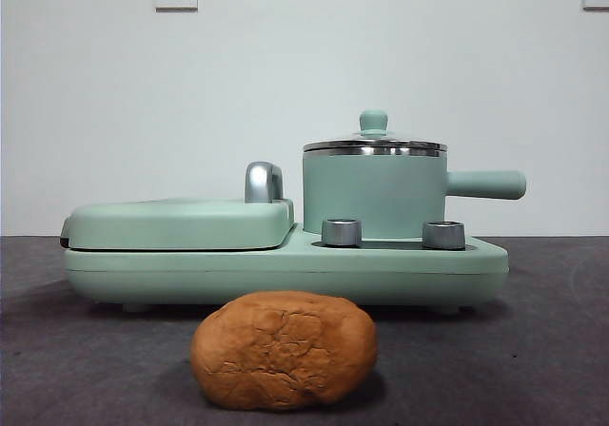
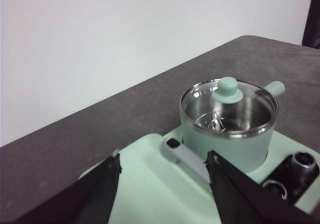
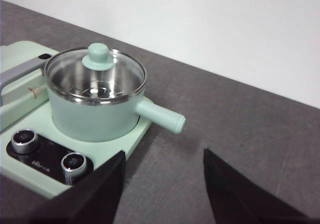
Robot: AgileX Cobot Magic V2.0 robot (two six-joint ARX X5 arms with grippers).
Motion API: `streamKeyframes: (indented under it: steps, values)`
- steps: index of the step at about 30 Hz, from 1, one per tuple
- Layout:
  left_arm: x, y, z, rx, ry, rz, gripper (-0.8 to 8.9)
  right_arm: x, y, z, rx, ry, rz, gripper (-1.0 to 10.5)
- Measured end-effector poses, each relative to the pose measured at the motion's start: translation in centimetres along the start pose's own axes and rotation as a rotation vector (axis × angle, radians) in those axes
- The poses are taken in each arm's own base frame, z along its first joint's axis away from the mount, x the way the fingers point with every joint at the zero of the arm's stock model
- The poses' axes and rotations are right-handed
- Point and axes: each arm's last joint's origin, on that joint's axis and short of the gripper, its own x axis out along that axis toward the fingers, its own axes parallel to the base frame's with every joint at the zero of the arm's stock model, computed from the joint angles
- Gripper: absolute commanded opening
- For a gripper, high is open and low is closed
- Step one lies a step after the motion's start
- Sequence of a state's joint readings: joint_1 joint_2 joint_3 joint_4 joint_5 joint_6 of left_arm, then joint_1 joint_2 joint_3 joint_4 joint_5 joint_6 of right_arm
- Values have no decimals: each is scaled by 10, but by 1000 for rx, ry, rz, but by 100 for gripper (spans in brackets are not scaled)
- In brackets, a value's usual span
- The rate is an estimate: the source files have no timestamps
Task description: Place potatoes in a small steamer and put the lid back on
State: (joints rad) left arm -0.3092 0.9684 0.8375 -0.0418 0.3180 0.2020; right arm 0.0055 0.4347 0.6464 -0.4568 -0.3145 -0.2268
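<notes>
Nearest in the front view lies the oval orange-brown bread roll with cracked, wrinkled crust, resting on the dark grey table (image 1: pixel 552 350) just in front of the mint-green cooker base (image 1: pixel 285 269), not touching it. I judge it soft and fairly light, its rough crust unlikely to slip, so I would grip it across the narrow middle with jaws well spread. Behind it, on the base past the two steel dials (image 1: pixel 341 232), stands the small mint-green cylindrical steamer pot (image 1: pixel 373 196) with its straight side handle, and the round glass lid (image 1: pixel 374 145) with steel rim and mint-green knob (image 1: pixel 373 121) still sits on it. That glass is smooth and breakable; the knob is the place to pinch. My left gripper (image 2: pixel 164 171) hangs above the flat griddle cover (image 2: pixel 150 194), jaws apart and empty; my right gripper (image 3: pixel 164 166) hovers beside the pot's handle, jaws likewise apart, holding nothing.
</notes>
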Motion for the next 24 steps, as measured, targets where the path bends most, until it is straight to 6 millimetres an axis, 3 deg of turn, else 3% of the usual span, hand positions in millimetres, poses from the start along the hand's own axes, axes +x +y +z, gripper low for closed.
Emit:
streamKeyframes:
  steps: [7,19,24]
  values:
    - [59,-4,15,6,0,-92,280,0,0,-1,4,11,2,247]
    - [159,-18,19,0,71,-202,280,0,0,-1,5,13,3,247]
    - [192,-28,18,0,84,-238,280,0,0,-1,5,13,3,247]
